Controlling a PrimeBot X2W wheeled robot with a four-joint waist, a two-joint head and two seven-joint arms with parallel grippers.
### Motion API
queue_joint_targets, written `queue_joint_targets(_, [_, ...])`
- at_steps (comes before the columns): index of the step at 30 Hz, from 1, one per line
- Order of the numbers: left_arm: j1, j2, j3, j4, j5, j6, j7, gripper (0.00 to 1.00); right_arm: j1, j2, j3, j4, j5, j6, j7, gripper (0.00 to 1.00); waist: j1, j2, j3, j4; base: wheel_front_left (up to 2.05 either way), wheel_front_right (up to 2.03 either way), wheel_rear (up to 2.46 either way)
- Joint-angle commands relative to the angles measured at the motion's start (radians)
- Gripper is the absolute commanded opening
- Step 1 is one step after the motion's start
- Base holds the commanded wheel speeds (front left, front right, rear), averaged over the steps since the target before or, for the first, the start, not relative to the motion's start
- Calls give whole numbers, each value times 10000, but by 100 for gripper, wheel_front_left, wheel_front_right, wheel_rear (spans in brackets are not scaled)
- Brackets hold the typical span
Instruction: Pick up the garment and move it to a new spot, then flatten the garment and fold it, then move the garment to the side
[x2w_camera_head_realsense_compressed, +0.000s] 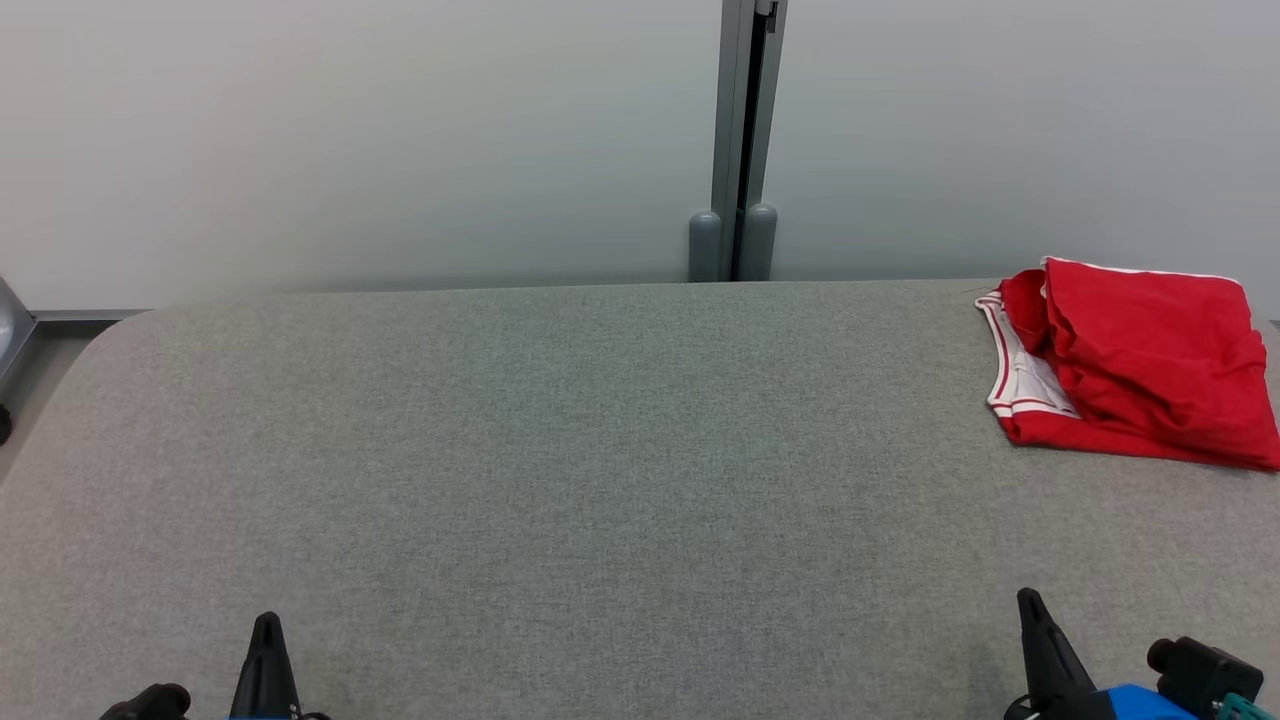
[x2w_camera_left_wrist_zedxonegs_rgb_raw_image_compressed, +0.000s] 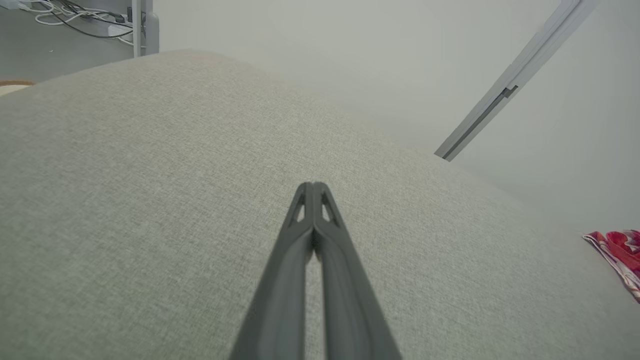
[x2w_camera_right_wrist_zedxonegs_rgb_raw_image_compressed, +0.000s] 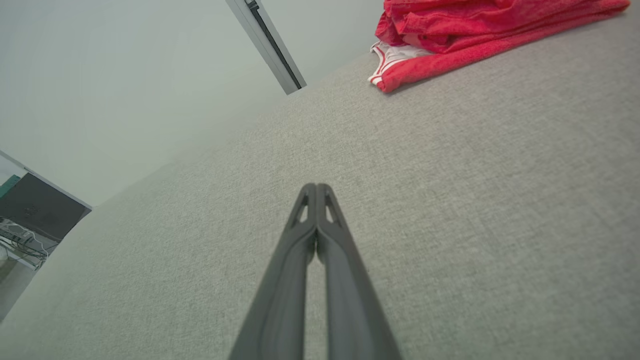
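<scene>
The left hand (x2w_camera_left_wrist_zedxonegs_rgb_raw_image_compressed: 314, 186) is pressed fully closed with nothing between its fingers, at the near left of the grey worktop (x2w_camera_head_realsense_compressed: 600, 450). The right hand (x2w_camera_right_wrist_zedxonegs_rgb_raw_image_compressed: 316, 187) is likewise closed and empty at the near right. The red garment (x2w_camera_head_realsense_compressed: 1150, 370), folded and white-trimmed, lies at the worktop's far right edge, well apart from both.
</scene>
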Motion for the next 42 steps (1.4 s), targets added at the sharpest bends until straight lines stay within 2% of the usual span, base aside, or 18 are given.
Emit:
queue_joint_targets(1, [-369, 54, 36, -193, -338, -47, 59, 0, -333, -53, -52, -229, 340, 0, 63, 0, 0, 0, 2, -1, 0, 0, 0])
queue_joint_targets(7, [-528, 39, 61, -300, -1486, -112, 334, 0, -418, -58, -115, -398, 1434, 0, 339, 0, 0, 0, 19, -13, 0, 0, 0])
queue_joint_targets(42, [-1138, -27, 187, -680, -5992, -357, 1439, 0, -764, -81, -376, -1039, 5725, 1, 1446, 0, -1, 0, 99, -68, 0, 0, 0])
